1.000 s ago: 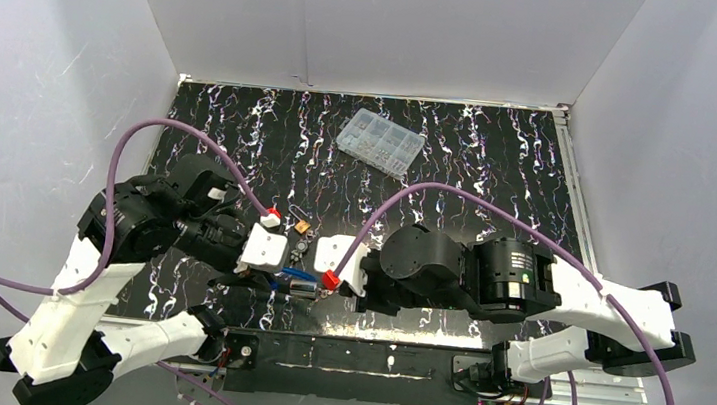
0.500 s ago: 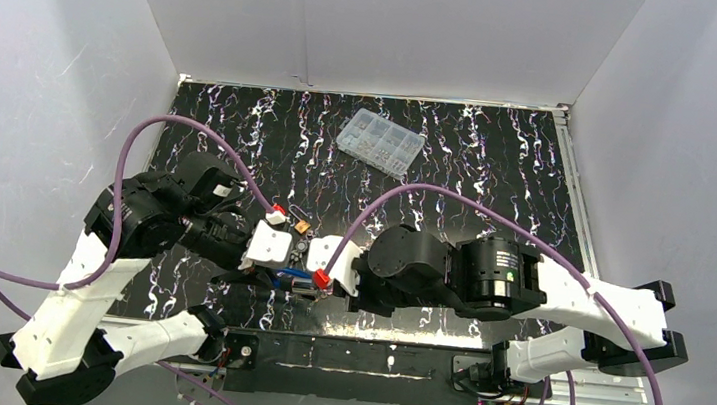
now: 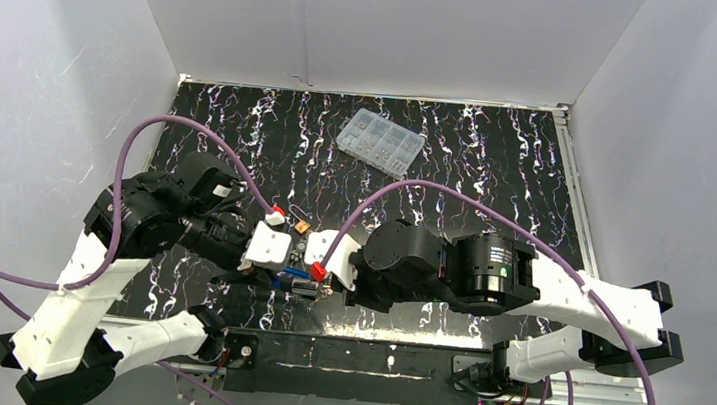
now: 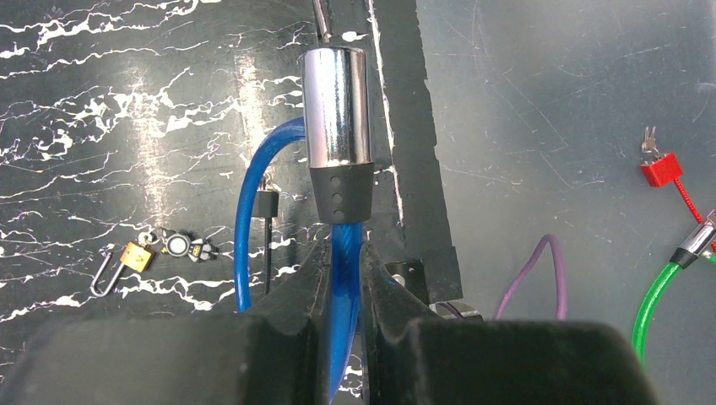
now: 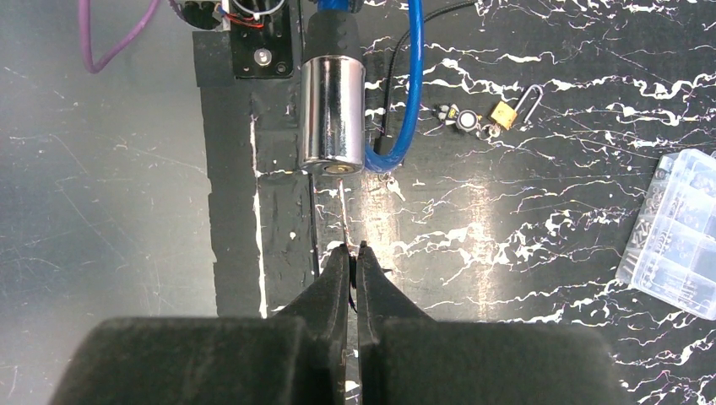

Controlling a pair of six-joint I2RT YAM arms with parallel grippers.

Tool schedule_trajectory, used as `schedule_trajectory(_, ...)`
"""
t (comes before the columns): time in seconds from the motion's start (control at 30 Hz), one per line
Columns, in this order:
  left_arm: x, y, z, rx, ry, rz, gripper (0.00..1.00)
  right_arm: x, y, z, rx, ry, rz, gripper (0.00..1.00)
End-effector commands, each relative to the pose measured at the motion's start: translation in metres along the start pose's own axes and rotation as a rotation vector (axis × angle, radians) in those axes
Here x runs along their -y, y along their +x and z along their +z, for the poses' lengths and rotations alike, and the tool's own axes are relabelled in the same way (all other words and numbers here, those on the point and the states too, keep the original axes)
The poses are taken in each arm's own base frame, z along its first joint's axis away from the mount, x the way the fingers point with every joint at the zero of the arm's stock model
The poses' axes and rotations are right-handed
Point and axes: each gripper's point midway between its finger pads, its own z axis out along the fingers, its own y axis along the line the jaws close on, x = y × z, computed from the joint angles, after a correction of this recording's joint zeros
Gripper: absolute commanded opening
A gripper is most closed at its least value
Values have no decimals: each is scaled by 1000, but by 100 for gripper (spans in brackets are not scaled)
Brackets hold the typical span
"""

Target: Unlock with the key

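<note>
At the end face of the chrome lock cylinder [image 5: 333, 110], where the keyhole sits, the likeliest failure in my judgement is a missed or jammed entry. The key [image 5: 344, 211] is a thin blade, and it leans slightly off the cylinder's long axis. A push from this angle could skate the tip across the polished face, or bend the blade. Whether the tip has entered the slot cannot be told. The right gripper [image 5: 352, 253] has its jaws pinched together on the key's rear end, so little of the key is held, and a twist could make it slip or pivot in the pads. Behind the cylinder's black collar, the left gripper [image 4: 344, 278] is clamped on the blue cable [image 4: 245, 228] rather than on the metal body. The cable is flexible, so the cylinder may swing or roll under the key's push. The cylinder is short, mirror-bright and round, with a dotted black sleeve where the cable leaves it, and the cable loops back beside it. It lies between the two grippers, over the near edge of the marbled mat [image 3: 498, 177]. A small brass padlock [image 5: 504, 112] lies off to the cylinder's side, and a clear compartment box [image 3: 379, 141] sits well beyond it.
</note>
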Motion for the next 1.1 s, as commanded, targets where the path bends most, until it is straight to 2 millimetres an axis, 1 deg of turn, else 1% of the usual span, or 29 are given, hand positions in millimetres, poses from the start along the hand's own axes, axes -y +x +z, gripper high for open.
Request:
schedule_trajectory(0.0,14,-7,-6,36,29,12,0,2,-12,2,43,0,11,1)
schedule_trajectory(0.67,11,-9,-5,41,27,9,0,1,-20,4,56,-11,11,1)
schedule_trajectory(0.83,8,-8,-4,34,16,-21,0,1,-23,4,58,-16,13,1)
schedule_trajectory(1.07,-1,-5,-1,16,-17,-61,0,1,-22,5,48,-13,16,1)
